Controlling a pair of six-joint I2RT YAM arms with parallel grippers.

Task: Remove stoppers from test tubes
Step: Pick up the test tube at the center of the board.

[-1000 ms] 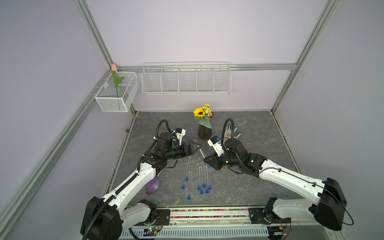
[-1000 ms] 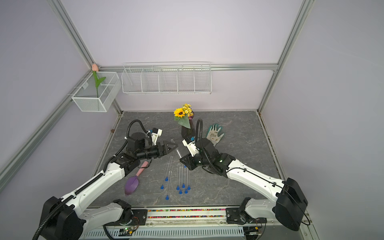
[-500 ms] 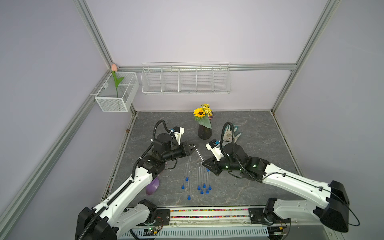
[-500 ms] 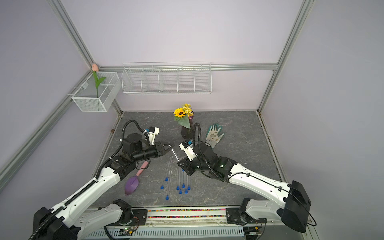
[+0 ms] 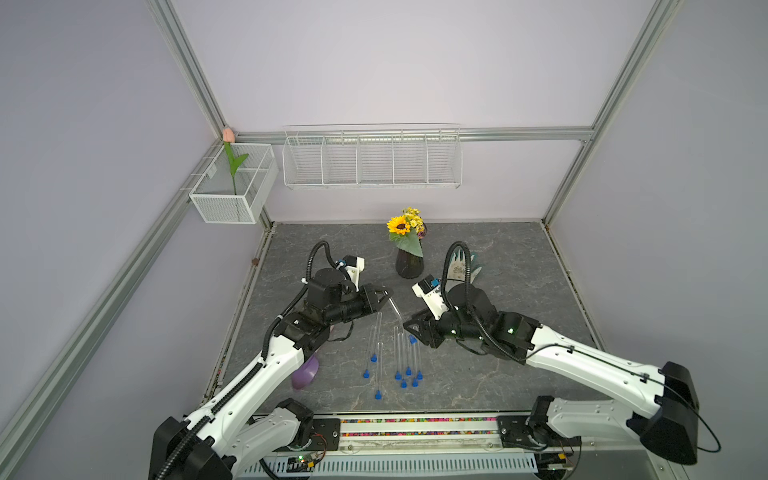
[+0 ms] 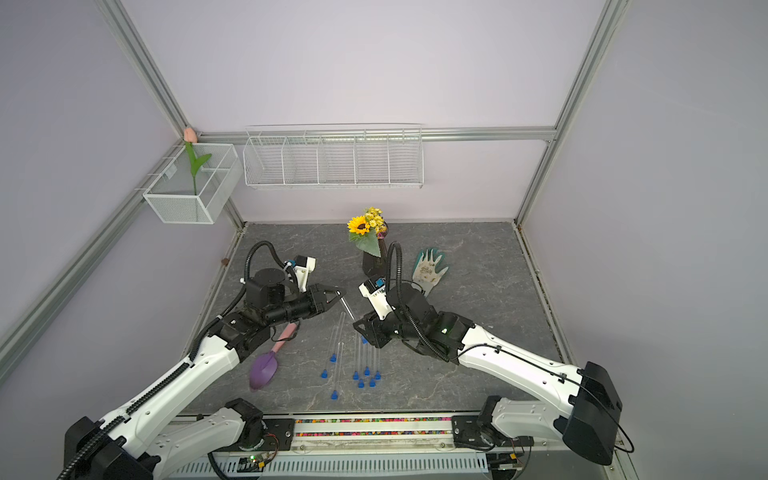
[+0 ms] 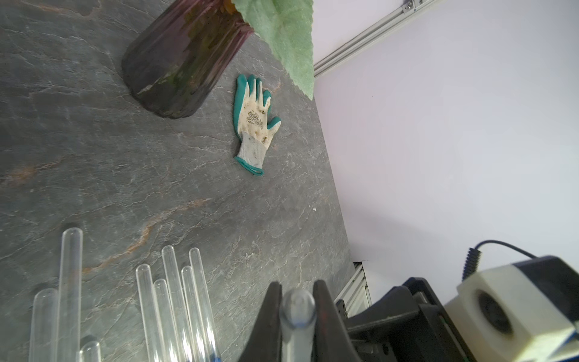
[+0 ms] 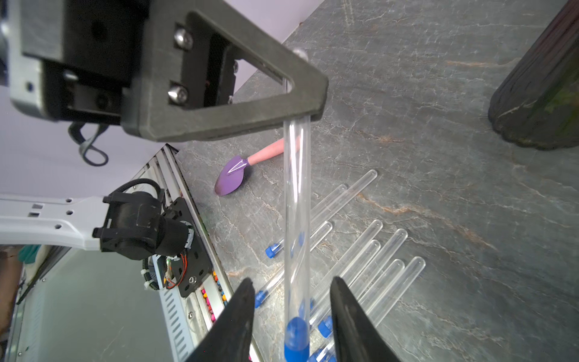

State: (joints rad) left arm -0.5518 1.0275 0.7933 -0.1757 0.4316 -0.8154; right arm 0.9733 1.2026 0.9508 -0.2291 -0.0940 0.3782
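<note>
One clear test tube hangs slanted above the table between the two arms. My left gripper is shut on its rounded end. The same tube shows in both top views. Its other end carries a blue stopper, which sits in the gap of my open right gripper; neither finger touches it. Several more test tubes lie side by side on the table, with blue stoppers at their near ends.
A dark vase with a sunflower stands just behind the grippers. A teal and white glove lies behind the right arm. A purple scoop with a pink handle lies under the left arm. Two white wire baskets hang on the walls.
My left gripper has shut on the tube's rounded end. My right gripper, shut on the stoppered end before, has opened.
</note>
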